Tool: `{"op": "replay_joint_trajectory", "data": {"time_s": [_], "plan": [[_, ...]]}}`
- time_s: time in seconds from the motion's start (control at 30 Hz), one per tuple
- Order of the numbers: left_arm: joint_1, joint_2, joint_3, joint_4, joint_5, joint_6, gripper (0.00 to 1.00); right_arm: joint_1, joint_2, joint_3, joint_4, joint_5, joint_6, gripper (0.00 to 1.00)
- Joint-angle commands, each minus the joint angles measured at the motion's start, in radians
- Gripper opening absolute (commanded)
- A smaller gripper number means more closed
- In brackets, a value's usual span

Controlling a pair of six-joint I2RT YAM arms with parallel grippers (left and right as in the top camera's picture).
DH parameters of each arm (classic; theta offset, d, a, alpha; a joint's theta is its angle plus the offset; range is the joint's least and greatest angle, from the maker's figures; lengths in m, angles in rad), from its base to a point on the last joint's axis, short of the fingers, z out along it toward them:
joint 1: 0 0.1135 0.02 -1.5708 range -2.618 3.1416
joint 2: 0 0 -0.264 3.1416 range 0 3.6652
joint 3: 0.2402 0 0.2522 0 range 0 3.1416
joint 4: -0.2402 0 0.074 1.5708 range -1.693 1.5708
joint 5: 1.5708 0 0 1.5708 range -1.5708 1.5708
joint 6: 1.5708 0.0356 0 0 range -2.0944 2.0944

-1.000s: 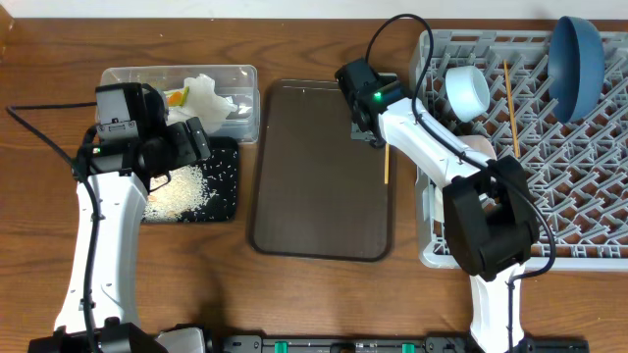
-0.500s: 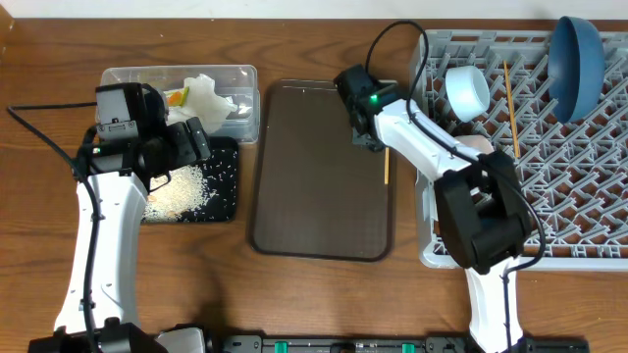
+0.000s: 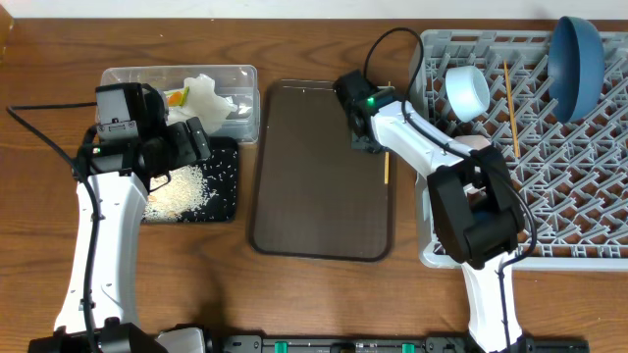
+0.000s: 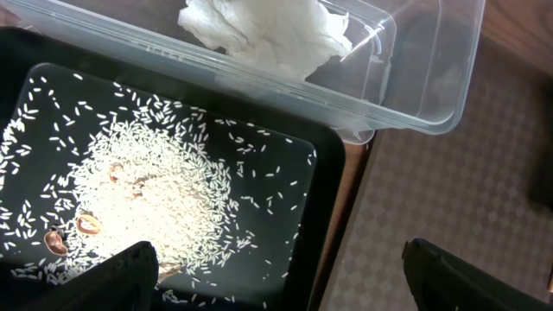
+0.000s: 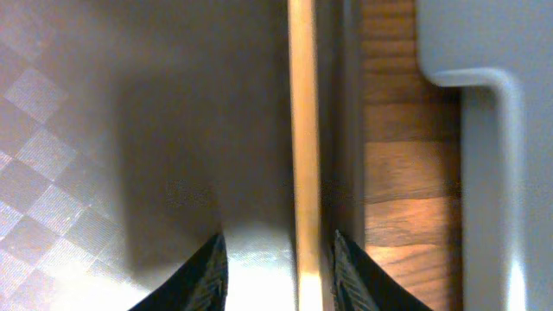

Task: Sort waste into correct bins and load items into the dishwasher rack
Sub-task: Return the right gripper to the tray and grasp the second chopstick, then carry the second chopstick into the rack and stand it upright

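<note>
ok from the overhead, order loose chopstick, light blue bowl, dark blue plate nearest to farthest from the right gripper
1. loose chopstick, beside the right gripper
2. light blue bowl, left in the rack
3. dark blue plate, rack's far right corner

Bright, even light comes from above, with soft shadows toward the bench's front edge. The rice (image 4: 147,199) glares white. The right wrist view is blurred, with dark shadow across the tray (image 5: 164,173).
</note>
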Motion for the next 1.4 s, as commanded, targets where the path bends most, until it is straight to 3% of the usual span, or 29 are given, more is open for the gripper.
{"op": "replay_joint_trajectory", "data": {"time_s": [0.0, 0.2, 0.5, 0.57, 0.83, 1.17, 1.37], "plan": [[0.003, 0.003, 0.005, -0.001, -0.010, 0.013, 0.93, -0.010, 0.026, 0.003, -0.004, 0.000, 0.020, 0.30], [0.003, 0.003, 0.005, -0.001, -0.010, 0.013, 0.93, -0.010, 0.026, 0.003, 0.000, -0.015, 0.020, 0.14], [0.003, 0.004, 0.005, -0.001, -0.010, 0.013, 0.93, -0.010, 0.026, 0.003, -0.047, -0.086, -0.023, 0.09], [0.003, 0.004, 0.005, -0.001, -0.010, 0.014, 0.93, -0.009, 0.026, 0.003, -0.075, -0.101, -0.023, 0.02], [0.003, 0.004, 0.005, -0.001, -0.010, 0.014, 0.93, -0.009, 0.005, 0.012, -0.097, -0.108, -0.026, 0.01], [0.003, 0.004, 0.005, -0.001, -0.010, 0.013, 0.93, -0.011, -0.281, 0.194, -0.204, -0.110, -0.229, 0.01], [0.003, 0.004, 0.005, -0.001, -0.010, 0.013, 0.93, -0.062, -0.499, 0.203, -0.249, 0.016, -0.375, 0.01]]}}
